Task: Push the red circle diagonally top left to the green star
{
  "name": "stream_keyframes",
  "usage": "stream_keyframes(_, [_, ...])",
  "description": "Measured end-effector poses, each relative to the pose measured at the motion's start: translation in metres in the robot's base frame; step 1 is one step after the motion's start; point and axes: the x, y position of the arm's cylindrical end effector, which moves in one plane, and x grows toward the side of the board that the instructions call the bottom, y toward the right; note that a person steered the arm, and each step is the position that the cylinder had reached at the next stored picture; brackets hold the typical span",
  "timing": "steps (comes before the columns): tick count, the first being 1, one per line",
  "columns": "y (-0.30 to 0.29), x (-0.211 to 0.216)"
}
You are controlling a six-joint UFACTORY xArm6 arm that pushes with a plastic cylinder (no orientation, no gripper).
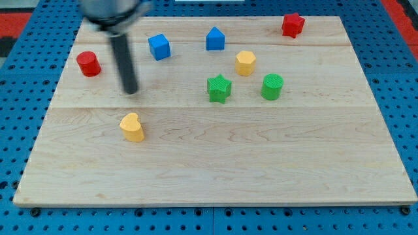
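Note:
The red circle (88, 64) stands near the board's left edge, towards the view's top. The green star (219, 88) sits near the board's middle, well to the right of the red circle and slightly lower. My tip (130, 90) rests on the board to the right of and below the red circle, apart from it, and above the yellow heart (132, 127). The rod rises from the tip towards the view's top left.
A blue cube (159, 46) and a blue house-shaped block (215, 38) lie near the top. A yellow hexagon (245, 62) and a green circle (272, 86) lie to the right of the green star. A red star (292, 25) sits at the top right.

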Motion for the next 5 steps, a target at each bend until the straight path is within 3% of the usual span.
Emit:
stream_keyframes(1, [-0.111, -0.028])
stream_keyframes(2, [-0.105, -0.061])
stream_keyframes(5, [-0.043, -0.082])
